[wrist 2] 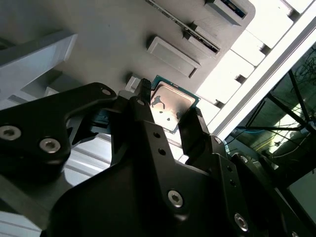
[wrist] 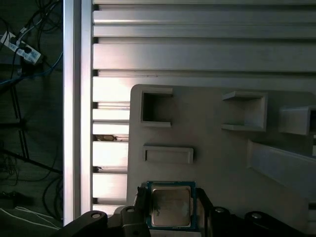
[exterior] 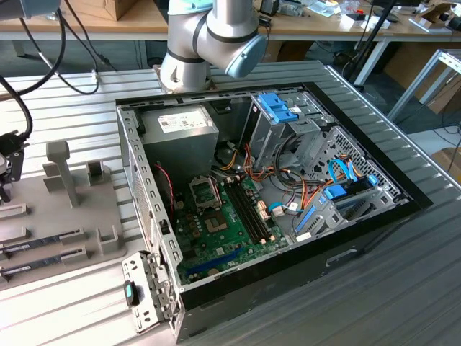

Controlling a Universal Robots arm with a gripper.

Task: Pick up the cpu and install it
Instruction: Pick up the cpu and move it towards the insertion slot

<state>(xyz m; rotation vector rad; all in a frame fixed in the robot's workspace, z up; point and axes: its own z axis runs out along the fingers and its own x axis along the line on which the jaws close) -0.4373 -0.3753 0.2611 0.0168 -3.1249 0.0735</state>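
The cpu (wrist: 170, 205) is a small square chip with a silver top and green rim, held above the grey fixture plate (wrist: 222, 158). In both wrist views my gripper (wrist: 170, 210) has a black finger against each of two opposite edges of the cpu (wrist 2: 170, 104), so the gripper (wrist 2: 168, 112) is shut on it. In the exterior view the gripper (exterior: 6, 176) sits at the far left edge, low over the fixture plate (exterior: 79, 216), well away from the open computer case (exterior: 266, 209). The motherboard's cpu socket (exterior: 204, 193) stands open inside the case.
The grey power supply (exterior: 180, 128) fills the case's back corner beside blue drive cages (exterior: 277, 108). Memory sticks (exterior: 43, 241) lie in slots on the fixture plate, near upright grey holders (exterior: 61, 169). The arm's base (exterior: 205, 40) stands behind the case.
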